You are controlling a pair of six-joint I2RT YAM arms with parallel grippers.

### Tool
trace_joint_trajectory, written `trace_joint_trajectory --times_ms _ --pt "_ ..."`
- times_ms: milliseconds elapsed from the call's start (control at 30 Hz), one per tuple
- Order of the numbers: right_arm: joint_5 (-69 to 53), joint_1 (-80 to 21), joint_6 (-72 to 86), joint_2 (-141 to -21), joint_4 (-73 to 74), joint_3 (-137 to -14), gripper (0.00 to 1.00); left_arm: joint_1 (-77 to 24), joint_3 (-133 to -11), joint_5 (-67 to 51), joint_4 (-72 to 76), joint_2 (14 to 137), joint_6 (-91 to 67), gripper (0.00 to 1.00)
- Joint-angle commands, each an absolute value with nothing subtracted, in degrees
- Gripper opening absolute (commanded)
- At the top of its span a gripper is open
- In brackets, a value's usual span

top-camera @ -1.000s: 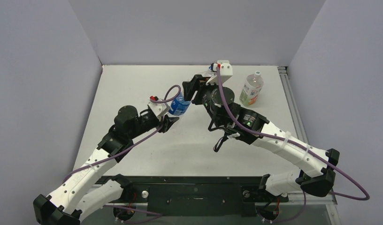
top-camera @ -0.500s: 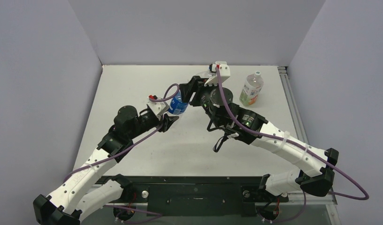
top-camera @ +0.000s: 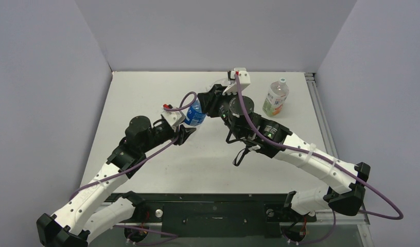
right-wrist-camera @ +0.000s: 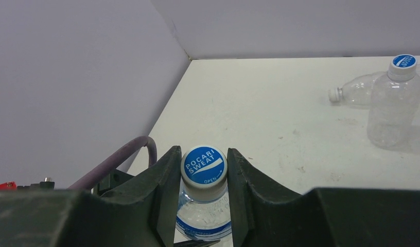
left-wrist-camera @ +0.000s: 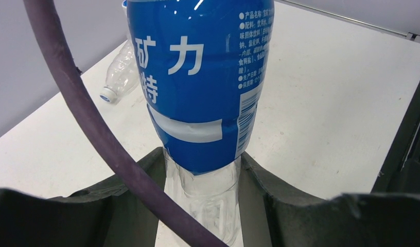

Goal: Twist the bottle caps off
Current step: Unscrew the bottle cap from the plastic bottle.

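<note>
My left gripper (left-wrist-camera: pixel 203 206) is shut on the clear bottom part of the blue-labelled bottle (left-wrist-camera: pixel 203 77) and holds it tilted above the table; in the top view this bottle (top-camera: pixel 195 116) sits between the two arms. Its blue bottle cap (right-wrist-camera: pixel 204 165), printed POCARI SWEAT, is pinched between the fingers of my right gripper (right-wrist-camera: pixel 204 170), which is shut on it. A plain bottle (right-wrist-camera: pixel 393 103) stands upright with a blue cap (right-wrist-camera: pixel 404 61). Behind it lies another plain bottle (right-wrist-camera: pixel 352 90), also in the left wrist view (left-wrist-camera: pixel 120 72).
A wider bottle with an orange-and-green label (top-camera: pixel 275 98) stands at the back right of the white table (top-camera: pixel 146 92). Grey walls enclose the table on three sides. A purple cable (left-wrist-camera: pixel 89 118) loops across the left wrist view.
My right gripper has slid left onto the blue-labelled bottle's cap and closed on it. The left gripper and the bottle have stayed put.
</note>
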State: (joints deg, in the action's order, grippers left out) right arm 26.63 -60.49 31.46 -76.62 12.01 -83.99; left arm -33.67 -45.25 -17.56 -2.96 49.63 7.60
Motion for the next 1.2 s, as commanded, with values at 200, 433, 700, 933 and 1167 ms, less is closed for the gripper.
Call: trace_joint_trajectory --times_ms 200,433,700,933,1167 --pt "-3.34 -53.62 25.43 -66.33 1.44 -74.54 0.00 -32.88 -48.72 -37.16 -4.72 47.13 0.84 0.00" --pt "-16.99 -51.40 21.03 -57.46 -3.17 -67.33 0.00 -32.74 -49.58 -52.39 -4.89 47.45 -4.30 0.00" --pt "-22.24 -48.69 23.45 -56.15 -6.09 -64.31 0.08 -32.69 -50.34 -54.85 -3.90 48.96 -6.82 0.00" --pt "0.51 -50.38 24.60 -56.04 -0.94 -68.68 0.64 -32.96 -49.17 -37.58 -5.47 49.12 1.69 0.00" --pt "24.16 -59.50 23.20 -61.77 4.66 -76.62 0.71 -34.38 -47.18 -17.35 -2.02 49.00 8.15 0.00"
